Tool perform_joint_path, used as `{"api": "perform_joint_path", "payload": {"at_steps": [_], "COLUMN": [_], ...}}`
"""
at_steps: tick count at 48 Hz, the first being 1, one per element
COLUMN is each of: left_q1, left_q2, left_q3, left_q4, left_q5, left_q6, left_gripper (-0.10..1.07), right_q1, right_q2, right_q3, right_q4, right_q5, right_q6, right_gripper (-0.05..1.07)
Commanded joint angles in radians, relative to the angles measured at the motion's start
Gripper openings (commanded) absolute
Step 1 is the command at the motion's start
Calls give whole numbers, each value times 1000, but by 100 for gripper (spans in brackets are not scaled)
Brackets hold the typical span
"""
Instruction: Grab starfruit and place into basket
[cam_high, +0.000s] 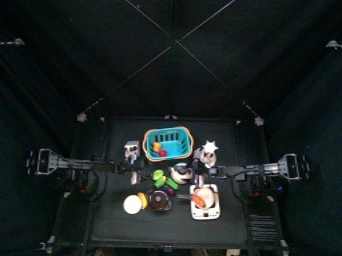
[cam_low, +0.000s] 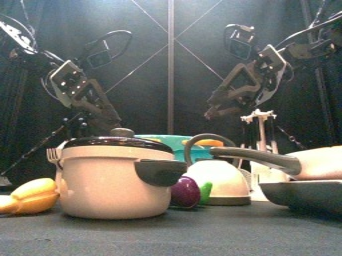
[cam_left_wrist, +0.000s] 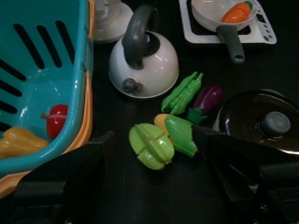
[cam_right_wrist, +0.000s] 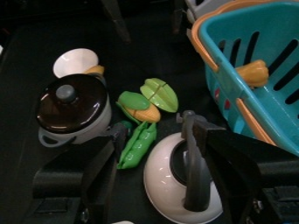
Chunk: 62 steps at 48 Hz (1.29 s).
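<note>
Left gripper (cam_left_wrist: 152, 188) fingers stood wide above the starfruit (cam_left_wrist: 151, 145); right gripper's (cam_right_wrist: 149, 188) likewise wide. The basket (cam_left_wrist: 68, 105) sat at nine o'clock of the fruit in the left wrist view.

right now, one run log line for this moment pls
phase: pre-grasp | starfruit: on table, outside basket | left gripper: open above starfruit | right gripper: open, empty, over kettle

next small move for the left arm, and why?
Probably lower the left gripper straight onto the starfruit. The left wrist view shows the fruit lying on the table just ahead of the jaws, ungrasped, between the basket and a black pot. Green pea pods lie close.
</note>
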Motion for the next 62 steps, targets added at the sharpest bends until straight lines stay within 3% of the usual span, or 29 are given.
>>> {"api": "perform_joint_path", "payload": {"at_steps": [1, 8, 17, 30, 40, 62], "left_q1": [-3, -5, -15, -25, -35, -29], "left_q2": [0, 17, 132, 273, 304, 390], "left_q3": [-2, 5, -41, -156, -204, -270], "left_q4": [-14, -49, -144, -173, -230, -264], "left_q5": [-5, -11, 15, 175, 273, 281], "left_q6": [2, -6, 3, -3, -5, -3], "left_gripper": [103, 103, 103, 103, 103, 103], "right_q1": [-9, -12, -12, -11, -11, -5], "right_q2": [-20, -15, -14, -14, -12, -6], "right_q3": [-8, -8, -11, -6, -6, -5], "right_q4": [-2, -2, -2, -2, -2, 0], "right_q5": [14, 25, 25, 26, 26, 26], "right_q6": [0, 0, 0, 2, 3, 5], "right_gripper": [95, 95, 95, 95, 95, 95]}}
